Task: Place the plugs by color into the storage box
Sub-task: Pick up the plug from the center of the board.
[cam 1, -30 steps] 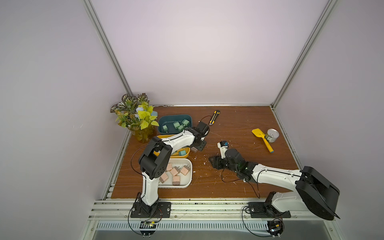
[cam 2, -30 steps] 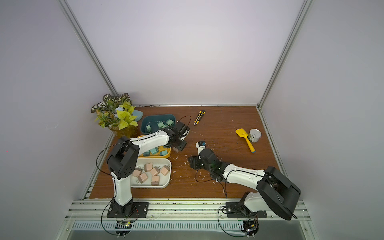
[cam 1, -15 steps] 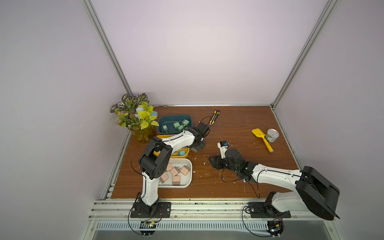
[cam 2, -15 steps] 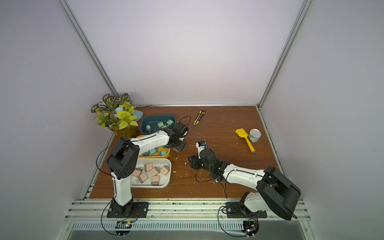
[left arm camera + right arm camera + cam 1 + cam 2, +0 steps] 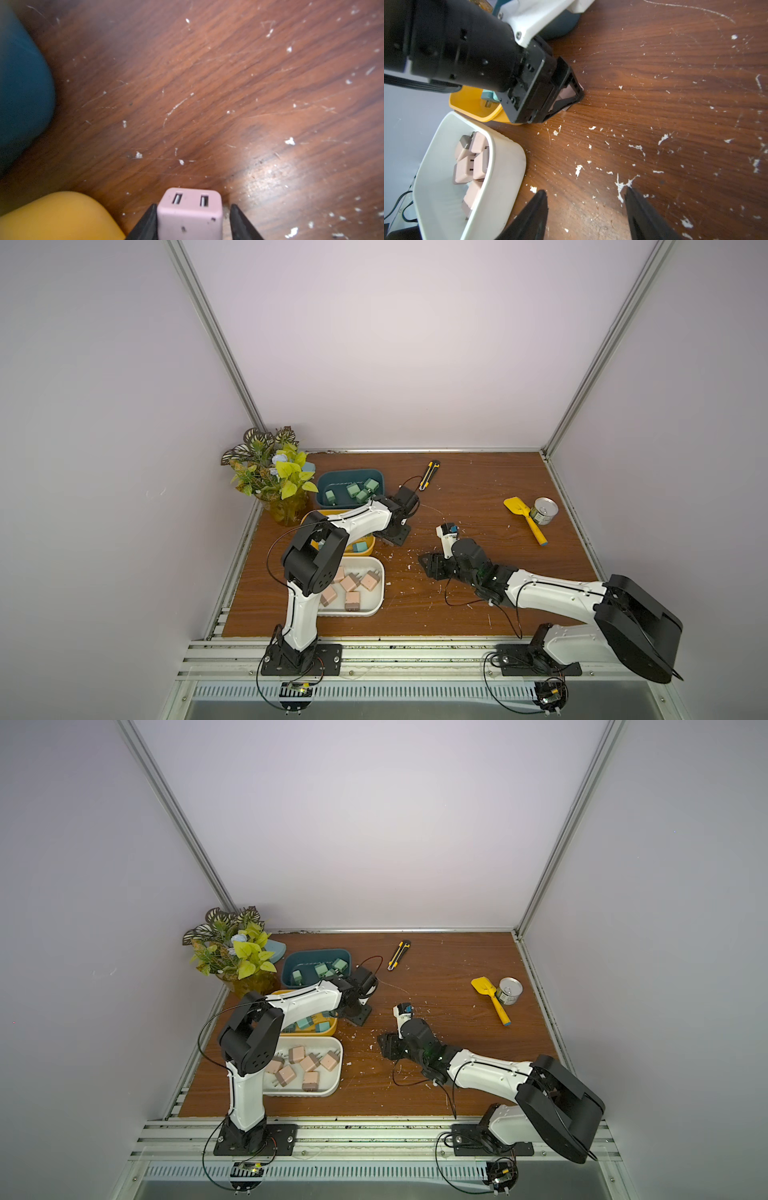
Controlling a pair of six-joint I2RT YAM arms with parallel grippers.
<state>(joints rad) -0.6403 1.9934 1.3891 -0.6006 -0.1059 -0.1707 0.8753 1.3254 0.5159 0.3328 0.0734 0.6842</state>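
A pale pink plug [image 5: 189, 216] lies on the wooden table between the fingers of my left gripper [image 5: 192, 205]. One finger touches its side, and a narrow gap shows at the other. The right wrist view shows the same plug [image 5: 564, 94] low at the table beside the yellow bin [image 5: 471, 108]. In both top views the left gripper [image 5: 392, 537] [image 5: 355, 1017] hides it. The white bin [image 5: 374, 605] holds several pink plugs [image 5: 351, 585]. The dark teal bin [image 5: 328, 481] holds green plugs [image 5: 353, 489], and the yellow one a teal-blue plug [image 5: 359, 547]. My right gripper [image 5: 585, 190] [image 5: 430, 566] is open and empty, just right of the white bin.
A potted plant [image 5: 274, 477] stands at the back left. A utility knife [image 5: 430, 475] lies behind the left gripper. A yellow scoop [image 5: 523, 518] and a tin can [image 5: 544, 510] sit at the right. White crumbs are scattered over the table's middle.
The left gripper's fingers have drawn slightly closer around the pink plug. The left arm has shifted slightly; the right arm has barely moved.
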